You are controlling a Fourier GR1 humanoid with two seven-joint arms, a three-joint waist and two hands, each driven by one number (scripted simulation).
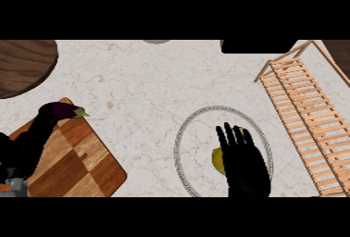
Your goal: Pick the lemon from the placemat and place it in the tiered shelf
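A yellow lemon (218, 160) lies on a round grey-rimmed placemat (193, 125) in the lower middle of the head view. My right hand (242, 159) hovers over the placemat with its fingers straight, covering most of the lemon so only its left side shows. The wooden slatted tiered shelf (304, 111) runs down the right side, to the right of the placemat. My left hand (21, 148) rests at the lower left over the cutting board, fingers extended toward an eggplant.
A checkered wooden cutting board (82, 159) lies at the lower left with a purple eggplant (61, 110) at its top corner. A dark round wooden item (24, 65) sits at the upper left. A black object (256, 45) is at the top edge.
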